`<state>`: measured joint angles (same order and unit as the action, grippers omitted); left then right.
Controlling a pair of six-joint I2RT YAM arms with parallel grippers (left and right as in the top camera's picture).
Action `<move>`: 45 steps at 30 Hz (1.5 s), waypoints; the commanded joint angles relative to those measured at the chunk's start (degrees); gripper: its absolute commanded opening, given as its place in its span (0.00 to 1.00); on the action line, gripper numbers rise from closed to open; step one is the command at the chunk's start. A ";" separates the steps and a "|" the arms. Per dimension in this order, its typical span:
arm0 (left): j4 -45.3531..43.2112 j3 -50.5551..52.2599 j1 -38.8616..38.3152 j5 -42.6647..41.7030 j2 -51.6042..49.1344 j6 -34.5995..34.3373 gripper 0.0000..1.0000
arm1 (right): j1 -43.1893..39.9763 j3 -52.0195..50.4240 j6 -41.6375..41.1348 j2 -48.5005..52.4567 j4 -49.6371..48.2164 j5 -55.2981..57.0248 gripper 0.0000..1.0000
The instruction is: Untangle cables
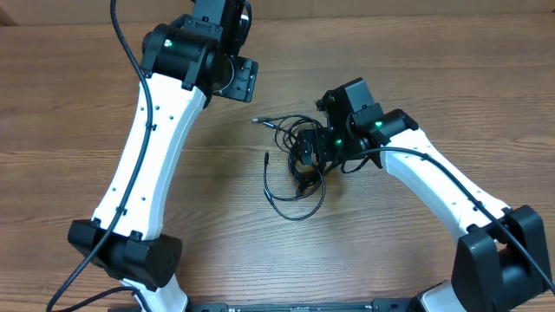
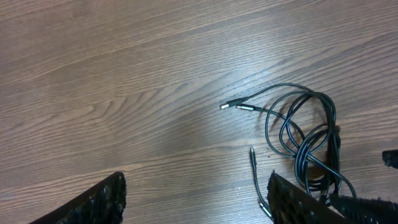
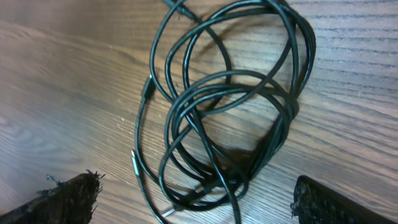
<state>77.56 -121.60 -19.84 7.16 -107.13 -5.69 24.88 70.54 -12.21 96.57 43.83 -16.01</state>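
The cables (image 1: pixel 295 186) lie as a tangle of thin black cords mid-table, with a loose loop toward the front and silver-tipped plug ends (image 1: pixel 258 121) pointing left. My right gripper (image 1: pixel 307 154) hovers right over the tangle. In the right wrist view it (image 3: pixel 196 184) is open, and the cable loops (image 3: pixel 230 106) lie on the wood between and ahead of its fingers, not gripped. My left gripper (image 2: pixel 196 199) is open and empty over bare wood. The cables (image 2: pixel 311 140) lie to its right, and one strand with a silver tip (image 2: pixel 254 163) runs beside its right finger (image 2: pixel 298 202).
The wooden table (image 1: pixel 399 52) stretches all around the tangle. The left arm (image 1: pixel 147 147) runs from the front left up to the back centre. The right arm (image 1: pixel 442 186) reaches in from the front right.
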 commanded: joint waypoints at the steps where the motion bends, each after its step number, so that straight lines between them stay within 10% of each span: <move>1: -0.66 -0.37 0.07 0.79 -1.07 -0.74 0.75 | 0.17 -0.07 4.44 1.57 0.26 0.94 1.00; 13: -2.82 -0.35 1.33 0.74 -2.73 -0.76 1.00 | 1.62 -0.09 8.11 7.41 -2.60 -0.55 1.00; 33: -2.73 -0.35 2.64 0.72 -4.98 -0.76 0.99 | 7.37 -2.29 7.52 10.93 -9.01 1.01 0.98; 45: -2.45 -0.35 3.04 0.70 -4.98 -0.76 1.00 | 7.37 -6.91 3.23 10.93 -15.34 6.47 0.66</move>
<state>75.13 -121.60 -17.12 7.16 -111.68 -6.07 31.97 63.94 -8.14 107.44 29.23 -12.10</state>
